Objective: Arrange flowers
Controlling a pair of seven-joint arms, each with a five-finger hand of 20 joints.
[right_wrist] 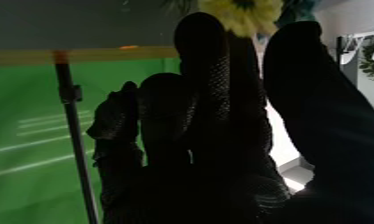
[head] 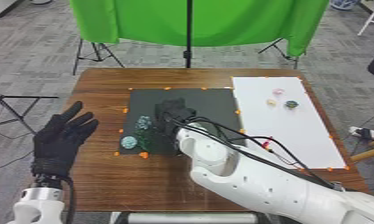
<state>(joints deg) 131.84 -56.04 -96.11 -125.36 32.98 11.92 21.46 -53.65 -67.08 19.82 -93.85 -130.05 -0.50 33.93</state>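
Picking seems underway: mid-frame, our right hand (head: 174, 109) has its fingers curled around a yellow, many-petalled flower (right_wrist: 242, 14). Our left hand (head: 58, 143), frame left, is open.

Centrally on the worktop (head: 103, 185): mat (head: 221, 105). Just beside it, right: sheet (head: 310, 142). On the mat, near-left corner: flower head (head: 129, 142); behind and right of that: sprig (head: 144, 121). On the sheet, far half: rear bloom (head: 278, 91), then, before it, left bloom (head: 271, 102) and right bloom (head: 291, 104). Behind the worktop: curtain (head: 228, 25).
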